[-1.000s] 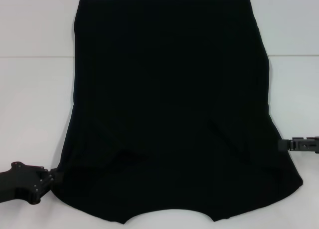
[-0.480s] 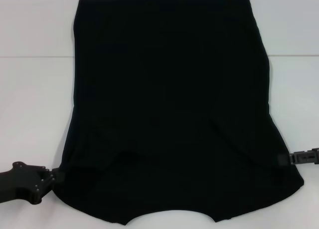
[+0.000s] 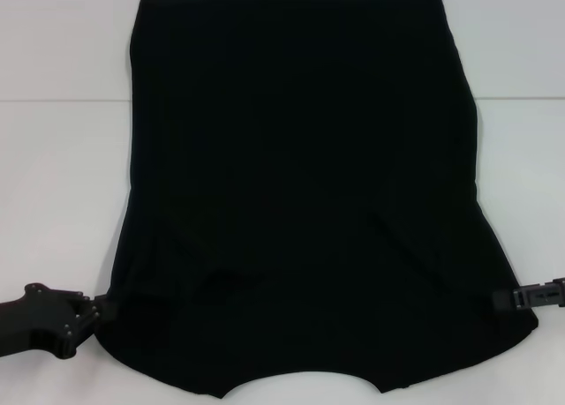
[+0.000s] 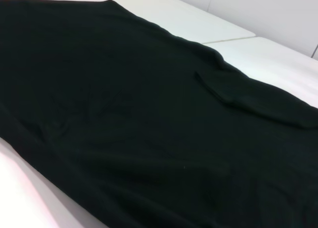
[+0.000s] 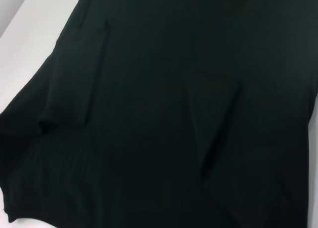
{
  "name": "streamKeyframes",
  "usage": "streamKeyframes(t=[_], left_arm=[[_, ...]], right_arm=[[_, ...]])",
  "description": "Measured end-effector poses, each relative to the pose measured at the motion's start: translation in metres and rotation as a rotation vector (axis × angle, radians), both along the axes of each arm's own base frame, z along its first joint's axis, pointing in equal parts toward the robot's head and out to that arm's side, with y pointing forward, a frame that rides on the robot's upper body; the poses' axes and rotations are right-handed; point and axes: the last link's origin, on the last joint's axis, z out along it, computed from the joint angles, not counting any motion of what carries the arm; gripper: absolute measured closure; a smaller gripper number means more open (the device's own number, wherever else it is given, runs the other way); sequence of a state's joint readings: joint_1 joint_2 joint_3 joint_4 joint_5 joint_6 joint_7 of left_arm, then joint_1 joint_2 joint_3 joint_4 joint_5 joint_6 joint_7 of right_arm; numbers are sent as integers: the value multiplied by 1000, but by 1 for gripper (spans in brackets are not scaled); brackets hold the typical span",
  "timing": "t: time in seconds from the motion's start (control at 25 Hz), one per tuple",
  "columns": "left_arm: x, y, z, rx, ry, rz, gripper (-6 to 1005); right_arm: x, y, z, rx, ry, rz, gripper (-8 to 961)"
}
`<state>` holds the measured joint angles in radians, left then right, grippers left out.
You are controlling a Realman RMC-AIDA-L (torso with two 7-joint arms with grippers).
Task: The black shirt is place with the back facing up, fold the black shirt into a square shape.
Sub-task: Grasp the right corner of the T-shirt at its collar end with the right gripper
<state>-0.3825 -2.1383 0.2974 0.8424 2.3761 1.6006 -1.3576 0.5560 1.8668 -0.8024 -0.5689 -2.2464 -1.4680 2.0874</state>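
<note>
A white table (image 3: 62, 184) fills the head view, and the black shirt (image 3: 300, 193) lies flat across its middle, sleeves already folded in over the body; the left gripper (image 3: 97, 310) sits at the near left edge of the cloth as before, while the right gripper (image 3: 508, 299) has slid nearer along the near right edge, so I judge both are settling for the lengthwise fold. Both wrist views show shirt and white table, and neither claw's opening can be told.
</note>
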Motion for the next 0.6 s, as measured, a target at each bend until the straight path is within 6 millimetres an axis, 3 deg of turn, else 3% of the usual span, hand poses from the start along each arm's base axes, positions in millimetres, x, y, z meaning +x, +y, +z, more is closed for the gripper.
streamKeyframes(t=[0.6], left_arm=[[2, 3, 0, -1, 0, -7, 985]], right_arm=[[8, -4, 3, 25, -1, -31, 42]])
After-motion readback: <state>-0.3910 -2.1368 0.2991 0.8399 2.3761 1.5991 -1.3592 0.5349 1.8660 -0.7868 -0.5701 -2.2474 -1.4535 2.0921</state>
